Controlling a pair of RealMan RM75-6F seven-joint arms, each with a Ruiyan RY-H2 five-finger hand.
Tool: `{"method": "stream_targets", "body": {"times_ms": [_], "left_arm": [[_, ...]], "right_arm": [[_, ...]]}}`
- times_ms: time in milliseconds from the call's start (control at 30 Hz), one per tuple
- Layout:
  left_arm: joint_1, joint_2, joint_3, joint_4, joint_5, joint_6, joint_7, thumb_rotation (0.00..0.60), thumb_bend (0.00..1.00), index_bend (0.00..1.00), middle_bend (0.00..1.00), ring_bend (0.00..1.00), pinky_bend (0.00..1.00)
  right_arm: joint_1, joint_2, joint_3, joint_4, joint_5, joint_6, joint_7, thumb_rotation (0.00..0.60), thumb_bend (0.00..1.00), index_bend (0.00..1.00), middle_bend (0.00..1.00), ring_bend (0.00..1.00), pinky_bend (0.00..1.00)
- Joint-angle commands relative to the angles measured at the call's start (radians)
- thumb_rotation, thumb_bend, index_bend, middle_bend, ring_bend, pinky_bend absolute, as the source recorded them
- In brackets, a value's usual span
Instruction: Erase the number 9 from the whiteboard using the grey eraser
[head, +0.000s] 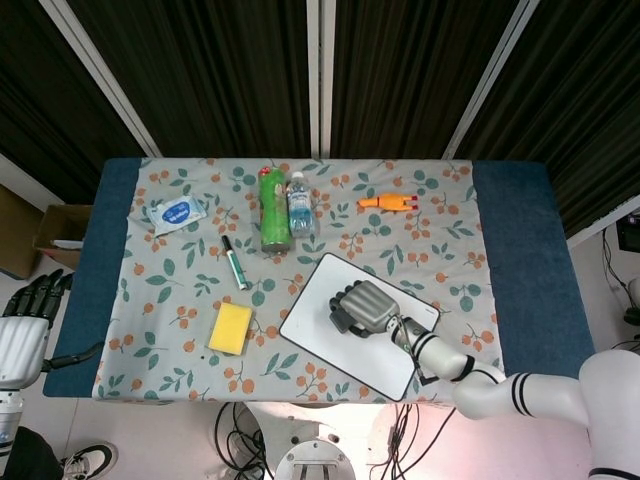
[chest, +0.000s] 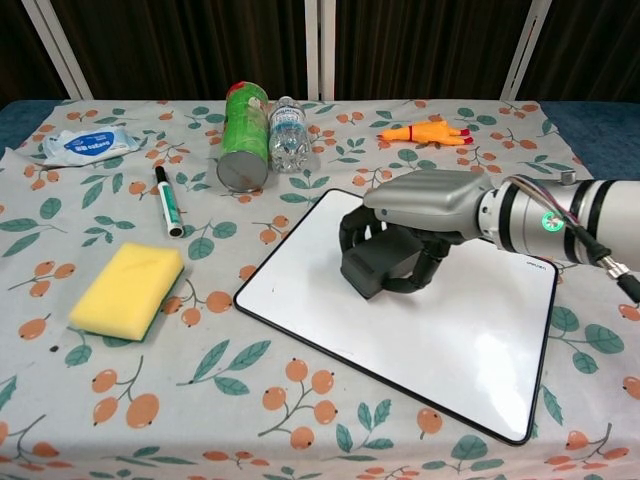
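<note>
No text, label or number is legible anywhere; the whiteboard (chest: 440, 330) surface reads blank.

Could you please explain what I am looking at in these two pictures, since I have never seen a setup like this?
This is a two-armed robot with human-like hands, working at a table covered by a floral cloth. One picture looks down from a camera on its head, the other looks forward from its chest.

The right hand grips a grey eraser and presses it on the whiteboard, whose visible surface looks blank. The left hand hangs beside the table's edge holding nothing, seen only from the head camera.

Also on the cloth: a yellow sponge, a marker, a green can lying next to a water bottle, a wipes packet and an orange rubber chicken.
</note>
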Motion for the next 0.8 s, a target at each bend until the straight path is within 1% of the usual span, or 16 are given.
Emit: {"method": "stream_targets", "body": {"times_ms": [33, 133, 200, 267, 333, 400, 533, 600, 700, 800], "left_arm": [[0.0, 0.002, -0.001, -0.002, -0.002, 0.0, 0.002, 0.279, 0.03, 0.04, 0.04, 0.06, 0.17], [0.002, 0.004, 0.0, -0.005, -0.005, 0.0, 0.001, 0.281, 0.03, 0.04, 0.04, 0.06, 0.17], [0.004, 0.005, 0.001, -0.004, -0.007, 0.0, -0.001, 0.281, 0.03, 0.04, 0.04, 0.06, 0.17], [0.004, 0.005, 0.001, -0.004, -0.007, 0.0, -0.003, 0.281, 0.03, 0.04, 0.04, 0.06, 0.17], [0.004, 0.005, 0.0, -0.002, -0.006, 0.001, -0.003, 0.28, 0.03, 0.04, 0.04, 0.06, 0.17], [0.003, 0.005, 0.001, -0.002, -0.005, 0.0, -0.001, 0.28, 0.03, 0.04, 0.04, 0.06, 0.17], [0.0, 0.004, 0.002, -0.011, -0.001, -0.003, 0.007, 0.281, 0.03, 0.04, 0.05, 0.06, 0.17], [-0.002, 0.002, 0.002, -0.014, 0.002, -0.003, 0.013, 0.281, 0.03, 0.04, 0.05, 0.06, 0.17], [-0.005, 0.0, 0.001, -0.023, 0.003, -0.006, 0.026, 0.281, 0.03, 0.04, 0.05, 0.06, 0.17], [-0.008, 0.002, -0.001, -0.033, 0.008, -0.005, 0.039, 0.279, 0.03, 0.04, 0.05, 0.06, 0.17]], "right_arm": [[-0.028, 0.064, -0.007, -0.041, -0.024, 0.047, -0.001, 0.6, 0.44, 0.75, 0.66, 0.57, 0.68], [-0.059, 0.116, 0.011, -0.051, -0.052, 0.117, 0.033, 0.6, 0.44, 0.75, 0.66, 0.57, 0.68], [-0.082, 0.158, 0.018, -0.057, -0.062, 0.145, 0.078, 0.6, 0.44, 0.75, 0.66, 0.57, 0.68], [-0.101, 0.198, 0.014, -0.054, -0.075, 0.158, 0.115, 0.6, 0.42, 0.75, 0.66, 0.56, 0.68], [-0.123, 0.234, 0.004, -0.029, -0.084, 0.17, 0.143, 0.6, 0.41, 0.75, 0.66, 0.56, 0.68], [-0.147, 0.249, -0.006, 0.02, -0.08, 0.179, 0.16, 0.6, 0.41, 0.75, 0.65, 0.56, 0.68], [-0.187, 0.229, -0.026, 0.144, -0.068, 0.177, 0.194, 0.6, 0.41, 0.72, 0.62, 0.56, 0.66], [-0.201, 0.214, -0.032, 0.192, -0.062, 0.164, 0.225, 0.6, 0.41, 0.67, 0.61, 0.54, 0.63], [-0.228, 0.185, -0.041, 0.256, -0.081, 0.17, 0.282, 0.6, 0.4, 0.63, 0.61, 0.52, 0.6], [-0.248, 0.159, -0.047, 0.303, -0.111, 0.19, 0.328, 0.6, 0.38, 0.62, 0.58, 0.5, 0.58]]}}
